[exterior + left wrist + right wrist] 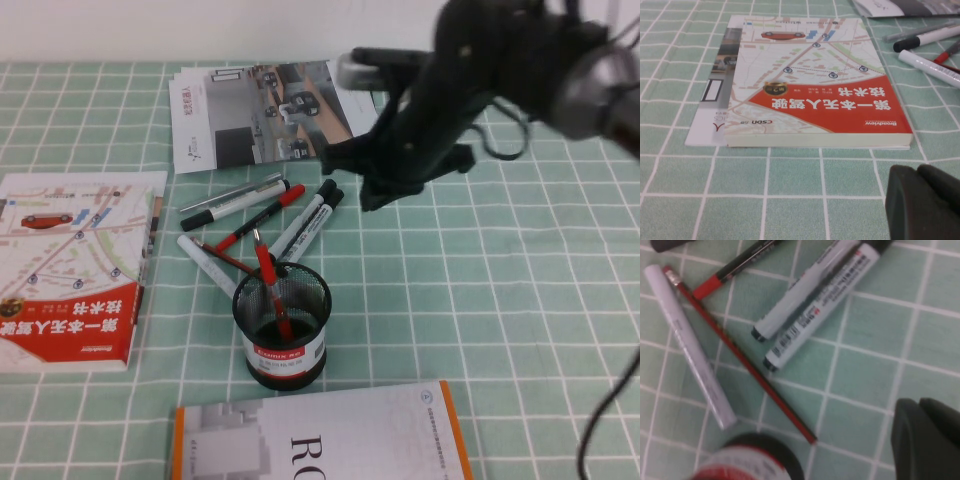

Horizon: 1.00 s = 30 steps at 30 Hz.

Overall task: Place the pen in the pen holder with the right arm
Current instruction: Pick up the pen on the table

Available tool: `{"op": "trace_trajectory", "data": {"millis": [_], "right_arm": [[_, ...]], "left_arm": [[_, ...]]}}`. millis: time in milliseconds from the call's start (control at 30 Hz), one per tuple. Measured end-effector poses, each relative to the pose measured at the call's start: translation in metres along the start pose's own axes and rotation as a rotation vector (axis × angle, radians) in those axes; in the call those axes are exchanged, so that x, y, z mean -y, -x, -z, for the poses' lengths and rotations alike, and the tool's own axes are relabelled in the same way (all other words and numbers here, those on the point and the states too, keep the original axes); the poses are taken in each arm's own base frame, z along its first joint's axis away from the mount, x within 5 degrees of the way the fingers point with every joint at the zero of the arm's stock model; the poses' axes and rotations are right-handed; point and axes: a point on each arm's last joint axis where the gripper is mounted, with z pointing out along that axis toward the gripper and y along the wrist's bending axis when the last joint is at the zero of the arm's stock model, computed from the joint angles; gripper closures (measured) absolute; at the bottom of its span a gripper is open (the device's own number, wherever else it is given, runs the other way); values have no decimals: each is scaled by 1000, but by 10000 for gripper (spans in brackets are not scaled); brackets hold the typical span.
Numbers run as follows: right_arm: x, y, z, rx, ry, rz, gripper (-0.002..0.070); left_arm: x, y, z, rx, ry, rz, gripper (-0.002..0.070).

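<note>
The pen holder (281, 325) is a black mesh cup with a white band, standing front of centre with one slim red pen in it; its rim shows blurred in the right wrist view (752, 465). Two thick white markers with black caps lie side by side just behind it; the pen (305, 222) (822, 307) is one of them. My right gripper (373, 198) (926, 437) hangs shut and empty above the cloth, right of the markers' caps. My left gripper (922, 200) is shut, empty, low over the cloth near a book's front edge.
A red-and-white book (70, 265) (815, 85) lies at the left, a brochure (265, 110) at the back, and an orange-edged book (320, 440) at the front. Another white marker (240, 205), a black-and-red pen (255, 222), a red pencil (740, 355) and a white tube (690, 347) lie beside the markers.
</note>
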Motion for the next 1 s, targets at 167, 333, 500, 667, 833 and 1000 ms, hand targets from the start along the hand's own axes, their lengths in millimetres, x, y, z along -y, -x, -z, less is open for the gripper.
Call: {"op": "trace_trajectory", "data": {"millis": [167, 333, 500, 667, 833, 1000], "right_arm": [[-18, 13, -33, -31, -9, -13, 686], [-26, 24, -57, -17, -4, -69, 575], [-25, 29, -79, -16, -6, -137, 390], [-22, 29, -103, -19, -13, -157, 332], [-22, 29, -115, -3, -14, -156, 328], [-22, 27, -120, -2, -31, -141, 328]], "left_arm": [[0, 0, 0, 0, 0, 0, 679], [0, 0, 0, 0, 0, 0, 679], [0, 0, 0, 0, 0, 0, 679], [0, 0, 0, 0, 0, 0, 679], [0, 0, 0, 0, 0, 0, 679], [0, 0, 0, 0, 0, 0, 679]]}}
